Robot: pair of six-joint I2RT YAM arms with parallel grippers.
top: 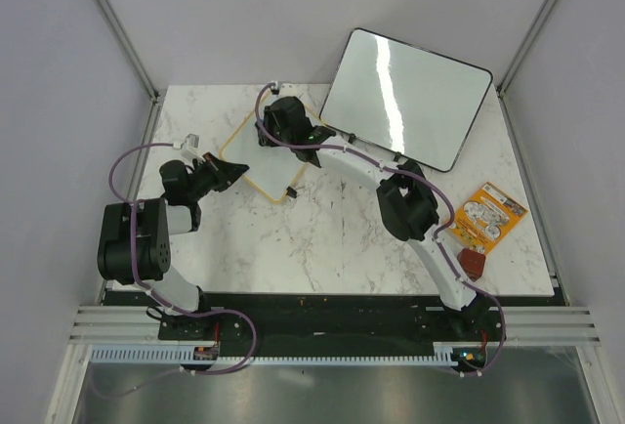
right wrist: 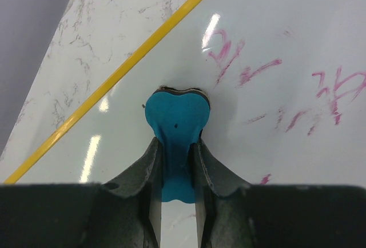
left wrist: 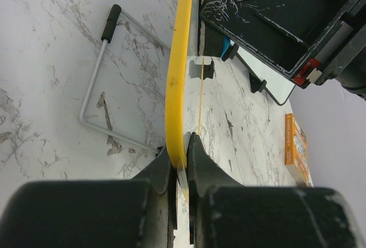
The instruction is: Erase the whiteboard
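The small whiteboard [top: 262,162] with a thin yellow frame is tilted up off the marble table, left of centre. My left gripper [top: 232,172] is shut on its yellow frame edge [left wrist: 176,105]. My right gripper [top: 276,129] is shut on a blue eraser [right wrist: 176,123] and presses it on the board face [right wrist: 274,122]. Pink handwriting [right wrist: 246,68] shows to the right of the eraser. The eraser also shows in the left wrist view [left wrist: 226,45] under the right gripper's black fingers [left wrist: 269,25].
A larger black-framed blank glossy board [top: 405,97] leans at the back right. An orange packet [top: 486,214] and a dark red-brown thing [top: 473,264] lie at the right. A wire stand with a black grip [left wrist: 108,59] lies beside the whiteboard.
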